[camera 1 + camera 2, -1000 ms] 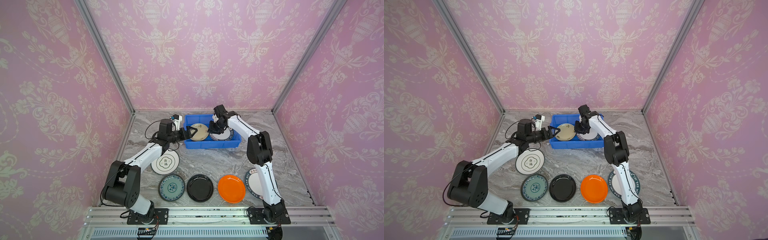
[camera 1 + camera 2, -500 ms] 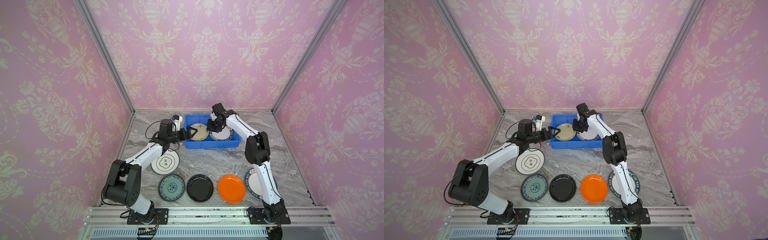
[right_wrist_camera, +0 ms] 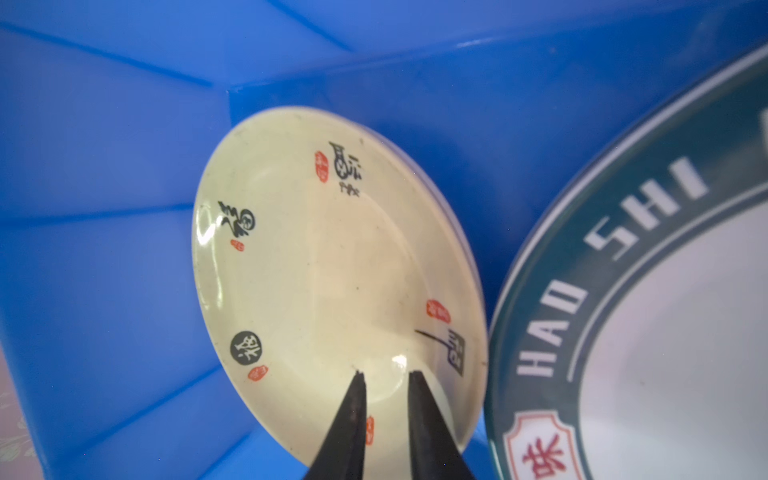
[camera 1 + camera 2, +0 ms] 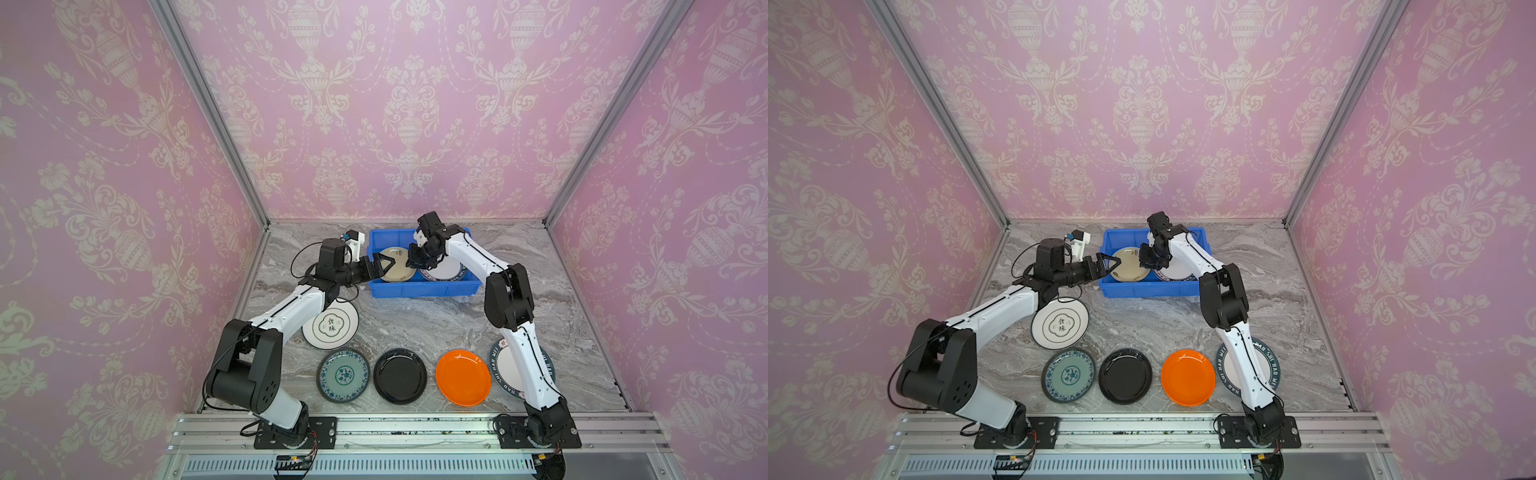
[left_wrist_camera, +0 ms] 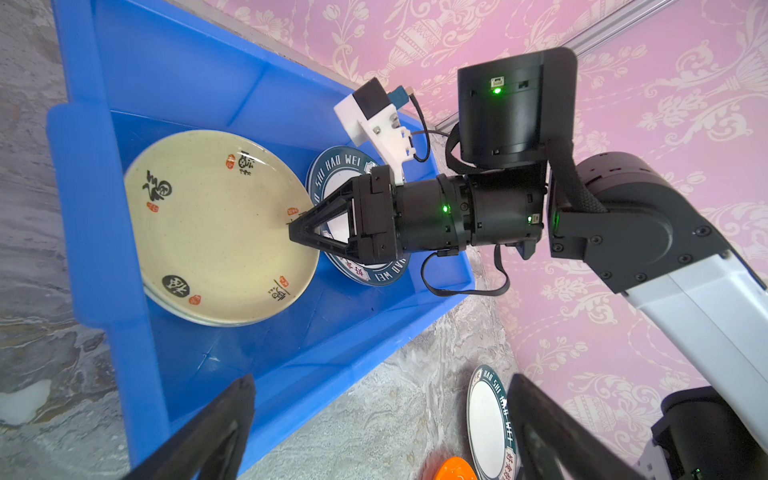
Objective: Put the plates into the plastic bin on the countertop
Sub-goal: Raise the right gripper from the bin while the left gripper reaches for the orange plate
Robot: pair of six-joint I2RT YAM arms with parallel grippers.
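Note:
The blue plastic bin (image 4: 424, 286) (image 4: 1148, 289) stands at the back of the countertop (image 4: 436, 324). In it lie a cream plate (image 4: 395, 272) (image 5: 216, 224) (image 3: 332, 257) and a white plate with a dark lettered rim (image 4: 449, 272) (image 5: 345, 164) (image 3: 648, 340). My right gripper (image 4: 411, 262) (image 3: 386, 376) is nearly shut, a thin empty slit between its fingers, tips at the cream plate's inner edge. My left gripper (image 4: 382, 264) (image 5: 382, 432) hangs wide open and empty over the bin's left rim.
On the countertop lie a white plate with Chinese characters (image 4: 330, 325), a teal-patterned plate (image 4: 343, 375), a black plate (image 4: 400, 376), an orange plate (image 4: 462, 377) and a lettered-rim plate (image 4: 500, 370) partly under the right arm. Pink walls close in three sides.
My right gripper has shifted a little to the left over the cream plate and its jaws have narrowed. The left arm has not moved.

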